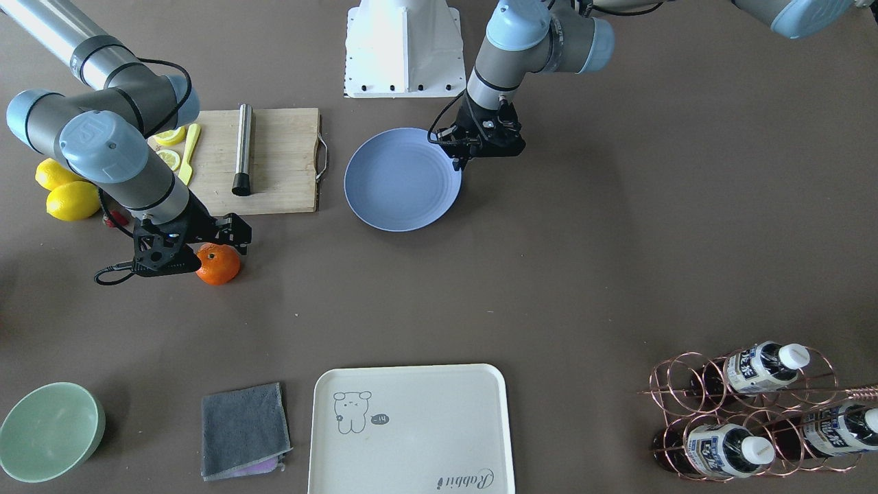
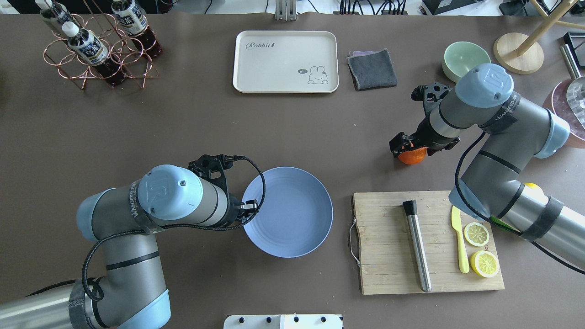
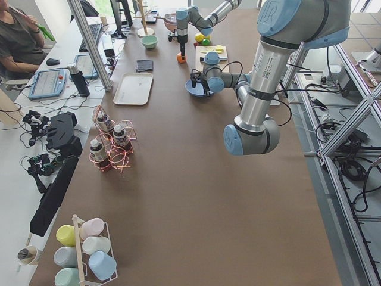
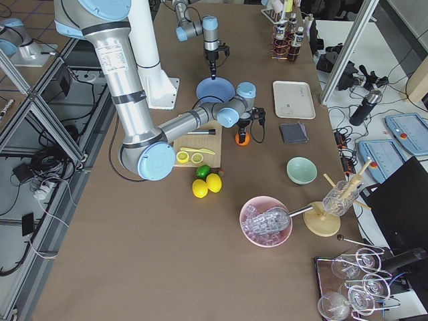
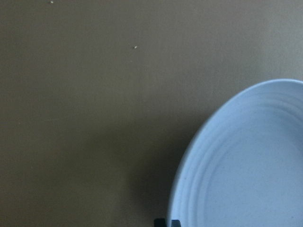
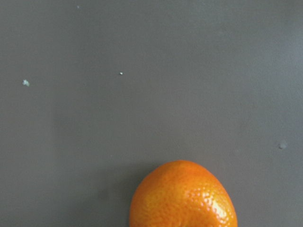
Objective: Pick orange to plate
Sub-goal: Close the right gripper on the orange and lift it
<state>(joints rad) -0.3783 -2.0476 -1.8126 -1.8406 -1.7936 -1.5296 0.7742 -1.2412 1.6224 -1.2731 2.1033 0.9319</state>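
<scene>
The orange (image 1: pixel 219 266) (image 2: pixel 412 156) sits on the brown table, in front of the cutting board. My right gripper (image 1: pixel 214 250) is lowered over it, with black fingers close on either side. They are not pressing on the fruit. In the right wrist view the orange (image 6: pixel 184 198) fills the bottom edge and no fingers show. The blue plate (image 1: pixel 401 180) (image 2: pixel 288 211) lies bare at the table's middle. My left gripper (image 1: pixel 458 163) hangs at the plate's rim (image 5: pixel 199 156), with its tips closed on it.
A wooden cutting board (image 2: pixel 388 242) holds a steel muddler (image 2: pixel 417 246), a yellow knife and two lemon halves. Whole lemons (image 1: pixel 65 189) lie beside it. A cream tray (image 1: pixel 411 425), grey cloth (image 1: pixel 243 429), green bowl (image 1: pixel 48 431) and bottle rack (image 1: pixel 754 412) line the operators' side.
</scene>
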